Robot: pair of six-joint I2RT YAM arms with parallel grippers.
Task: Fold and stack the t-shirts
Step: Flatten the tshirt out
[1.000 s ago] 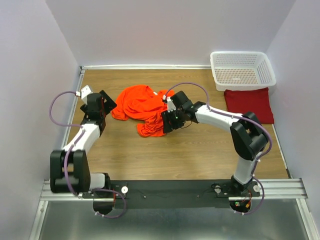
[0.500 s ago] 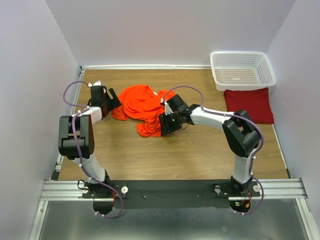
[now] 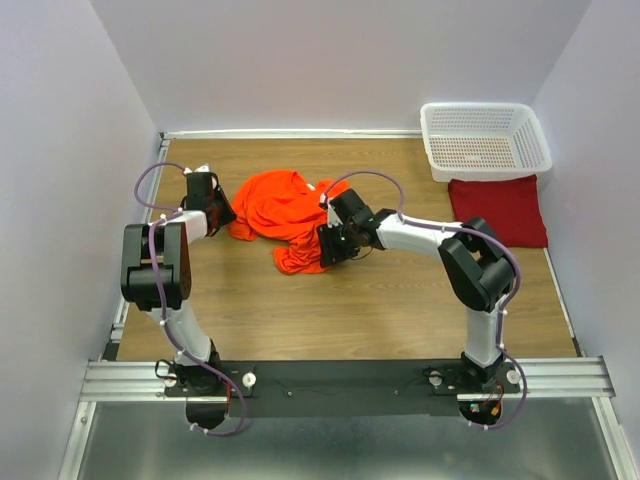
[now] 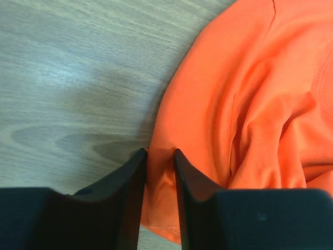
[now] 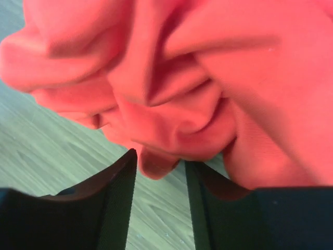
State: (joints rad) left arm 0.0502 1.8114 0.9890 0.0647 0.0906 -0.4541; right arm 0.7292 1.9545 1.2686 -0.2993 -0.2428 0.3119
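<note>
The bright orange t-shirt [image 3: 285, 210] lies crumpled on the wooden table, left of centre. My left gripper [image 3: 222, 214] sits at the shirt's left edge. In the left wrist view its jaws [image 4: 159, 152] are pinched on a flap of the orange t-shirt [image 4: 250, 94] near the hem. My right gripper [image 3: 328, 246] is at the shirt's lower right corner. In the right wrist view it stands open [image 5: 160, 156], a bulge of orange cloth [image 5: 171, 67] hanging just at its tips and bare table between its fingers. The dark red t-shirt [image 3: 500, 208] lies folded at the right.
A white mesh basket [image 3: 484, 107] stands at the back right corner, just behind the dark red shirt. Walls close in the table on the left, back and right. Bare wood [image 3: 350, 300] stretches between the orange shirt and the arm bases.
My left arm has swung in to the shirt's left edge and its jaws have closed from wide open onto the cloth. The right gripper has crept slightly left against the shirt and narrowed a little.
</note>
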